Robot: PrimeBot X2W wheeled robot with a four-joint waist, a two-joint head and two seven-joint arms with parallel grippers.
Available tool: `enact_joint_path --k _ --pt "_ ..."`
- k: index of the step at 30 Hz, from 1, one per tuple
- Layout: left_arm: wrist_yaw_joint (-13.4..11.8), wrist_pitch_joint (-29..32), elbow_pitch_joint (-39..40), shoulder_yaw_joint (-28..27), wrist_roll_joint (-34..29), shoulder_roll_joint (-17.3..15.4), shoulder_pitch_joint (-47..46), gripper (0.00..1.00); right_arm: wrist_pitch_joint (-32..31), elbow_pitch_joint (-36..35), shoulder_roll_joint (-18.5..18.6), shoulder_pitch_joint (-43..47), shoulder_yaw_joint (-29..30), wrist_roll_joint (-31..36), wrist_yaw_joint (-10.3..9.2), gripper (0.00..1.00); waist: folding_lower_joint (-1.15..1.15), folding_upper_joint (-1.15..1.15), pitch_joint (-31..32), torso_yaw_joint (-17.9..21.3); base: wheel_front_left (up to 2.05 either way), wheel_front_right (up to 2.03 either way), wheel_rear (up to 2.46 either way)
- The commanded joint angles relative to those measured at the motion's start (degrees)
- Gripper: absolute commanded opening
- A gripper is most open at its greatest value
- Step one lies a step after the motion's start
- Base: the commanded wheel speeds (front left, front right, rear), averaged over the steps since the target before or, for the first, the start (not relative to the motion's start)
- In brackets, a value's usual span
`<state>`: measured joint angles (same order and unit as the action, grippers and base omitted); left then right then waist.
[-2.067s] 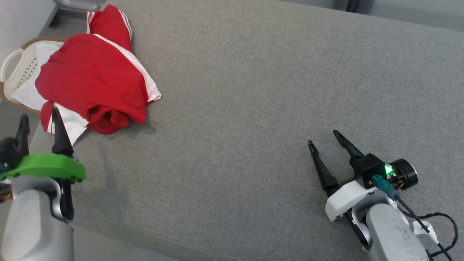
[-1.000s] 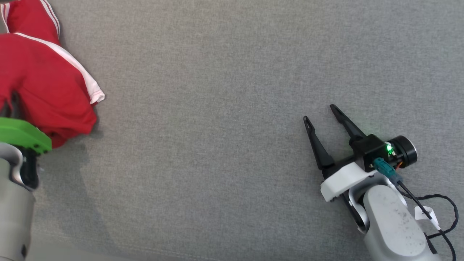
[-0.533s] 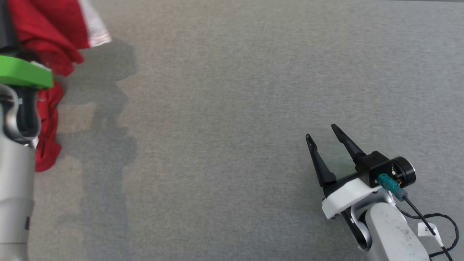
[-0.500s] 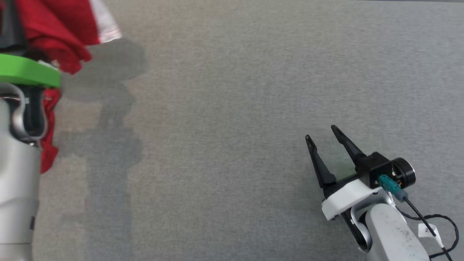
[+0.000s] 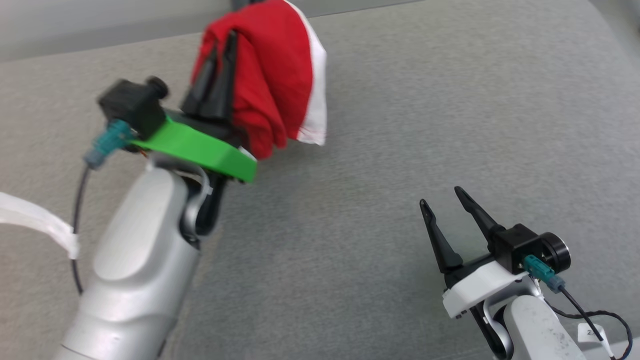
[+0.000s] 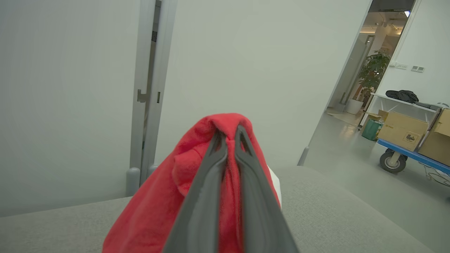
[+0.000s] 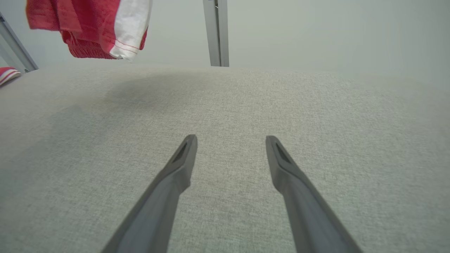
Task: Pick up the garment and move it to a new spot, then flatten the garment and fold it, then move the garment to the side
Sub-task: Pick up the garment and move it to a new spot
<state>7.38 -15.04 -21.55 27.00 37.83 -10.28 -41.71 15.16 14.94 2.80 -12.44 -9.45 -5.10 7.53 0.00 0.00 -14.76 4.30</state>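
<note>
Head view, left gripper (image 5: pixel 223 42): raised at upper left, its dark fingers pressed together on a fold of the garment.
Head view, garment (image 5: pixel 270 75): red with a white edge, bunched, hanging from the left gripper above the grey surface (image 5: pixel 400 125). It is blurred.
Head view, right gripper (image 5: pixel 441 196): lower right, low over the surface, fingers spread wide and holding nothing.
Left wrist view, left gripper (image 6: pixel 229 131): fingers run up the middle, tips nearly meeting, with red cloth pinched between them.
Left wrist view, garment (image 6: pixel 151 211): drapes over the fingertips and down the left side.
Left wrist view, background: a pale wall, and at right a doorway with a plant (image 6: pixel 374 68) and a cart (image 6: pixel 411 147) carrying boxes.
Right wrist view, right gripper (image 7: pixel 231 137): two fingers wide apart, bare surface (image 7: pixel 225 98) between them.
Right wrist view, garment (image 7: pixel 81 21): hangs at upper left, clear of the surface, well apart from these fingers.
</note>
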Motion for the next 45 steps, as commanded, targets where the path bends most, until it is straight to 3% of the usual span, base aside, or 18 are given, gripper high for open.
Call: enact_joint_path --k 1,5,6,7,8,16,27,35,45 --pt "0.1 -0.2 -0.4 0.7 -0.7 0.5 1.4 0.00 0.0 -0.3 0.2 0.9 0.0 -0.5 -0.08 1.00 0.00 0.00 1.1 7.4 0.00 0.00 0.00" --pt "0.1 -0.2 -1.9 3.8 -1.7 2.4 4.7 0.00 0.0 -0.5 0.2 1.9 0.3 -0.9 -0.08 1.00 0.00 0.00 1.1 9.8 0.00 0.00 0.00" --pt "0.1 -0.2 -2.4 3.9 -1.9 2.7 5.6 0.15 0.0 -0.6 0.2 2.1 0.3 -0.9 -0.08 1.00 0.00 0.00 1.2 10.1 0.00 0.00 0.00" --pt "0.1 -0.2 -3.2 4.1 -2.7 2.7 6.7 0.51 0.0 -0.7 0.2 2.4 0.2 -1.0 -0.08 1.00 0.00 0.00 1.3 10.3 0.00 0.00 0.00" --pt "0.1 -0.2 -4.2 4.2 -3.3 2.8 7.6 1.00 0.0 -0.7 0.2 2.5 0.3 -1.1 -0.08 1.00 0.00 0.00 1.4 10.4 0.00 0.00 0.00" --pt "-0.4 -0.2 -8.0 -5.0 -9.6 3.8 17.5 1.00 0.0 -0.2 0.2 3.2 1.4 -1.1 -0.08 1.00 0.00 0.00 3.0 8.4 0.00 0.00 0.00" --pt "-0.2 -0.1 -0.3 -23.4 -19.4 6.1 31.7 1.00 0.0 0.8 0.2 4.9 2.5 -1.4 -0.08 1.00 0.00 0.00 7.8 2.6 0.00 0.00 0.00" --pt "0.1 -0.1 3.9 -27.5 -24.6 7.0 39.5 1.00 0.0 2.2 0.2 6.6 2.8 -0.9 -0.08 1.00 0.00 0.00 10.8 0.4 0.00 0.00 0.00" --pt "0.2 -0.1 3.9 -27.6 -24.7 7.3 42.5 1.00 0.0 3.3 0.2 7.3 3.2 -0.7 -0.08 1.00 0.00 0.00 10.3 -1.9 0.00 0.00 0.00"
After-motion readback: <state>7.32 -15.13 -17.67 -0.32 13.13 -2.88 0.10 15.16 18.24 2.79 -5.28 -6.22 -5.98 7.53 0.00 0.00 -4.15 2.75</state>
